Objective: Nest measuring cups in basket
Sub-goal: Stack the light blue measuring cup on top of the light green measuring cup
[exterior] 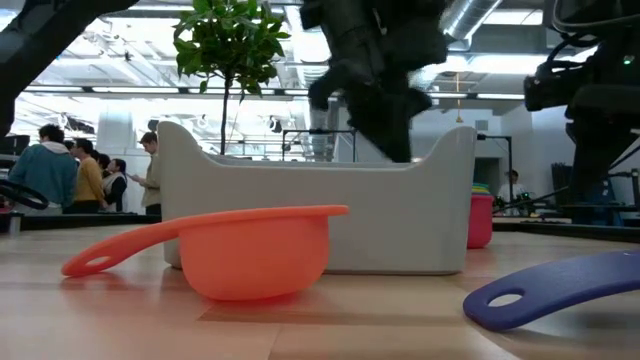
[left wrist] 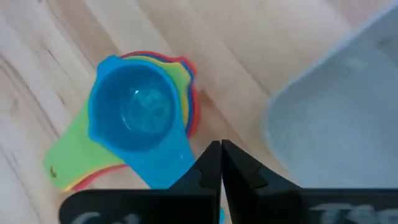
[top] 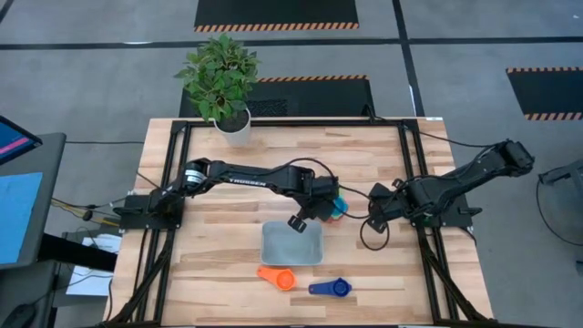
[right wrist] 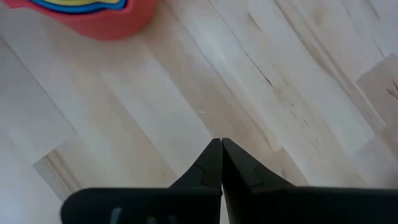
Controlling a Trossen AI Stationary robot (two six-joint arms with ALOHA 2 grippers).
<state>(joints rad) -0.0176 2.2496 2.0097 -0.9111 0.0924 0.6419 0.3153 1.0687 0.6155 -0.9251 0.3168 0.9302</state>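
Both fingers of our left gripper (left wrist: 221, 163) meet over the blue handle of the nested cup stack (left wrist: 140, 115) beside the basket (top: 292, 243). If we pinched one handle, we would risk lifting only the top cup. Our right gripper (right wrist: 221, 163), closed, waits nearby.

Both arms I was driving were matte black, built of slim tubular links joined by chunkier rounded housings. The left arm (top: 246, 175) carried white lettering along its long link and a silver ring at the joint near its base. The right arm (top: 455, 182) was plain black, with a black cable looped off it at six o'clock. On both wrist cameras the fingers (left wrist: 231, 168) were black, tapering wedges, above a flat black bar.
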